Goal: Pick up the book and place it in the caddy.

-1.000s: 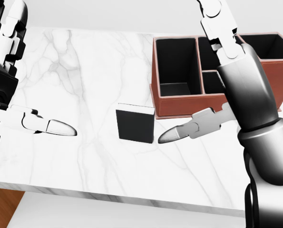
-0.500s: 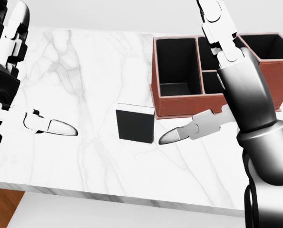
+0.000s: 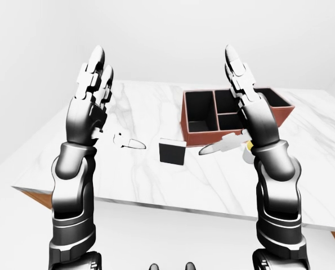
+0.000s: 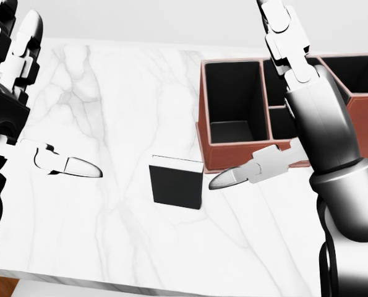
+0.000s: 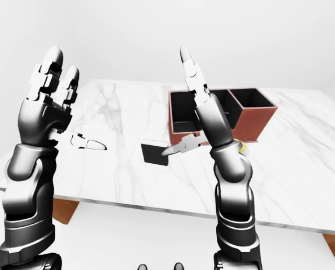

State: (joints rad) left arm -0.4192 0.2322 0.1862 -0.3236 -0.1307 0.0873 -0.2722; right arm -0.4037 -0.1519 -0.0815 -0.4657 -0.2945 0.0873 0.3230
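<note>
Head view: both hands spread, empty. Lower right hand (image 4: pixel 276 158) over book (image 4: pixel 175 183); clamp edges squarely before lifting toward caddy (image 4: pixel 233 148).

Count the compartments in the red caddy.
4, as far as visible. In the caddy, left-eye view: a tall one at its left, two smaller middle ones, upper and lower, and one at right. The right hand hides part of them.
</note>
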